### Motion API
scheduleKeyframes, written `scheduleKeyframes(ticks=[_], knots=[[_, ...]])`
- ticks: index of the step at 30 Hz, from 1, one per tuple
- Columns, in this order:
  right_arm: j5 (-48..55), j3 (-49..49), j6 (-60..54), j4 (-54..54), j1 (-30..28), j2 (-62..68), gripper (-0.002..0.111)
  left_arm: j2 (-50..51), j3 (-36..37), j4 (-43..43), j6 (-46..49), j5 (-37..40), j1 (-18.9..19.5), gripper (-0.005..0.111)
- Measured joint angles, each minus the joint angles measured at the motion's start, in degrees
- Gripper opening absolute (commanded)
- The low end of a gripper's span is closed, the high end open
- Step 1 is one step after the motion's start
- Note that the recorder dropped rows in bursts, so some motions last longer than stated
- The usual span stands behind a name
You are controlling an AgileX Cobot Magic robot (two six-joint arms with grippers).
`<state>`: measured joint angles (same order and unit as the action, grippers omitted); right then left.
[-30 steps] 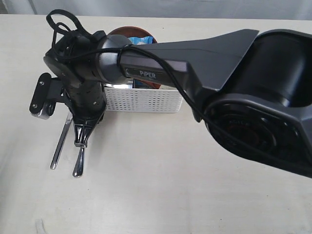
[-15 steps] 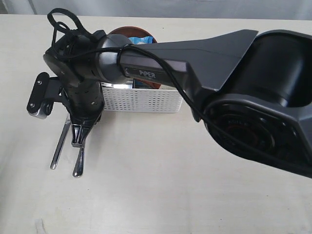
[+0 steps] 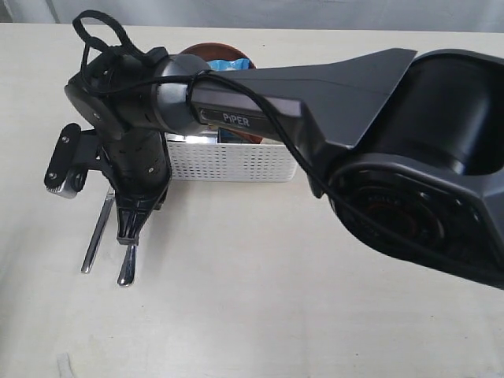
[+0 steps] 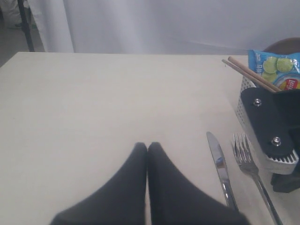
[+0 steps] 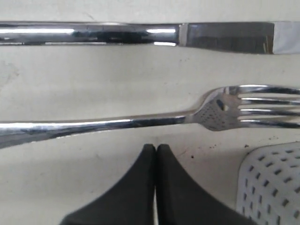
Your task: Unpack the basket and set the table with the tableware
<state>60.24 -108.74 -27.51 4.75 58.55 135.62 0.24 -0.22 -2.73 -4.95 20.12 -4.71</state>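
Tableware is partly set out in the exterior view: the knife (image 3: 96,234) and the fork (image 3: 126,266) lie parallel on the table (image 3: 268,315), close together as a place setting asks. The right gripper (image 3: 127,234) hangs directly over the fork. Its jaws are pressed together with nothing between them, so I judge that the fork simply rests on the table and is not held. Behind the jaws stands the basket (image 3: 236,164), where a brown plate (image 3: 195,50) and a blue chip bag (image 3: 230,64) show above the arm. The arm covers most of what is inside.

In the left wrist view, the left gripper (image 4: 147,151) hovers over bare table, jaws together and empty. Knife and fork lie to one side of these jaws, well apart from them. Beyond them, chopsticks (image 4: 248,72) lean out of the basket beside the chip bag. The right arm's camera mount (image 4: 274,140) stands between these jaws and the basket, so a reach from this side looks blocked.

In the right wrist view, the fork lies across just ahead of the closed jaws, the knife lies farther ahead, and a basket corner is just beside them. Fork and knife do not touch.
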Motion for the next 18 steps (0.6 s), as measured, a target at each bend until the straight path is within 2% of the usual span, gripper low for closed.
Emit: scheduleKeyframes(ticks=[18], knots=[[2.2,-0.1,-0.1,-2.9,0.4,0.0,0.0,0.0,0.0,0.0,0.0,0.0,0.0,0.0]])
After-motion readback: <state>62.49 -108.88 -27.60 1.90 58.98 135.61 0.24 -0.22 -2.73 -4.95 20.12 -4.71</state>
